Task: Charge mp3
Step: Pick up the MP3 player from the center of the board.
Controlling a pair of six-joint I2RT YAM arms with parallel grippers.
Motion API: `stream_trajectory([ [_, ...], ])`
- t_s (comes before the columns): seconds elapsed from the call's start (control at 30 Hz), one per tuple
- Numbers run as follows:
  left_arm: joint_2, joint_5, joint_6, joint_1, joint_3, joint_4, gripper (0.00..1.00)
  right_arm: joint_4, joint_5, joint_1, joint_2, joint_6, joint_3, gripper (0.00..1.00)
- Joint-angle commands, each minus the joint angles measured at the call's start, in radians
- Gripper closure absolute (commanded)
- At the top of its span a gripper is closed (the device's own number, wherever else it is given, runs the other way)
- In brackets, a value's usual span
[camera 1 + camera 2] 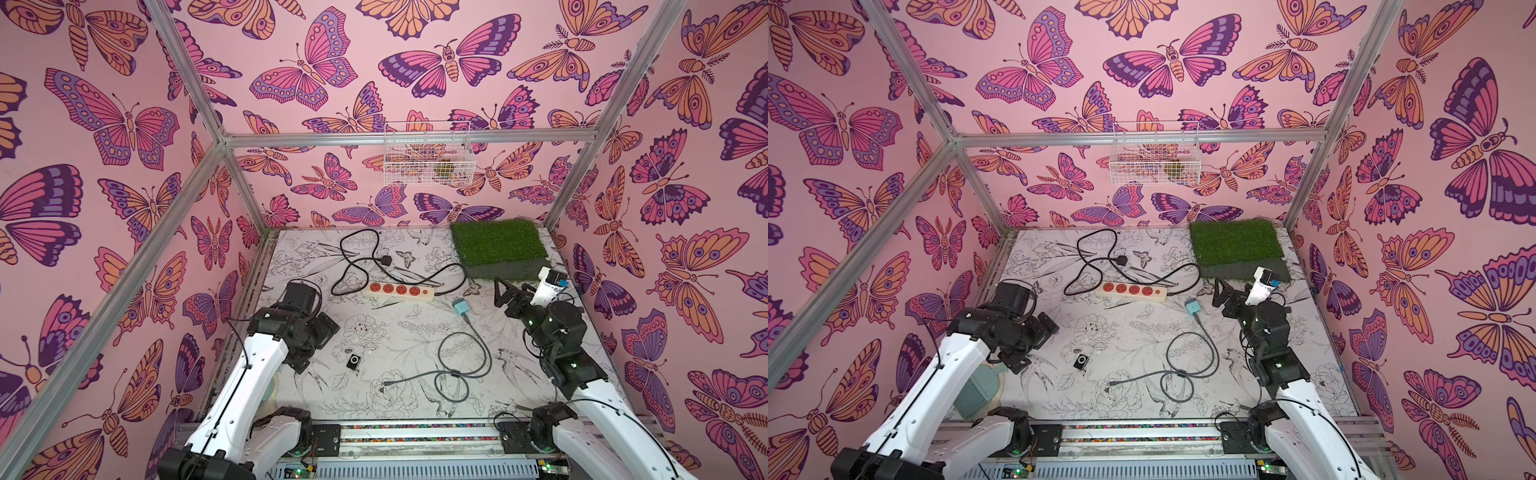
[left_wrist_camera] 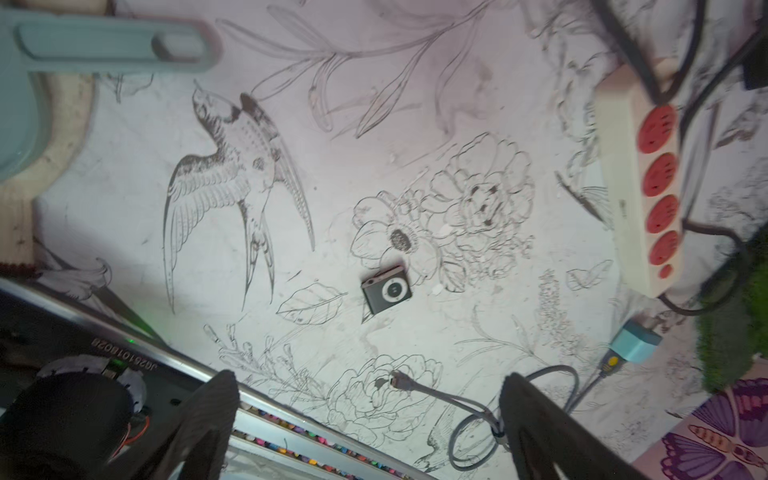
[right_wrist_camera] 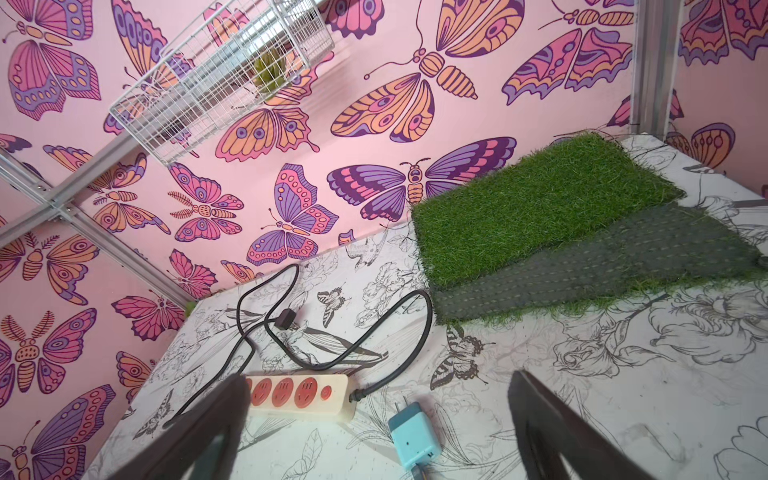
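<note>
The mp3 [image 1: 353, 361] [image 1: 1080, 362] is a tiny black square with a pale control ring, lying flat on the printed table left of centre. In the left wrist view the mp3 [image 2: 387, 289] lies beyond the fingertips, untouched. My left gripper [image 1: 318, 347] [image 2: 370, 380] hangs open just left of it, nothing between its fingers. A teal charger adapter [image 1: 460, 308] [image 3: 413, 436] lies right of centre, with a looped grey cable [image 1: 461, 365] running from it. The cable's free plug [image 2: 401, 382] rests on the table. My right gripper [image 1: 513, 291] [image 3: 379, 378] is open and empty to the right of the adapter.
A cream power strip [image 1: 398, 290] [image 3: 299, 397] with red sockets lies mid-table, its black cord and mains plug [image 1: 386, 261] curled behind it. A green grass mat [image 1: 498, 245] fills the back right corner. A wire basket [image 1: 428, 153] hangs on the back wall. A teal brush [image 1: 980, 388] lies front left.
</note>
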Motion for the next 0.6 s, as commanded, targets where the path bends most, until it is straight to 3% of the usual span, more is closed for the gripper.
stream_trajectory([
  [0.0, -0.022, -0.052, -0.140, -0.037, -0.030, -0.049, 0.00, -0.028, 0.030, 0.023, 0.006, -0.025, 0.033, 0.01],
  [0.2, 0.063, -0.073, -0.291, -0.186, -0.030, -0.028, 0.00, -0.028, 0.034, 0.060, 0.046, -0.039, 0.046, 0.01],
  [0.57, 0.217, -0.055, -0.349, -0.279, -0.025, 0.094, 0.00, -0.046, 0.059, 0.126, 0.050, -0.080, 0.068, 0.01],
])
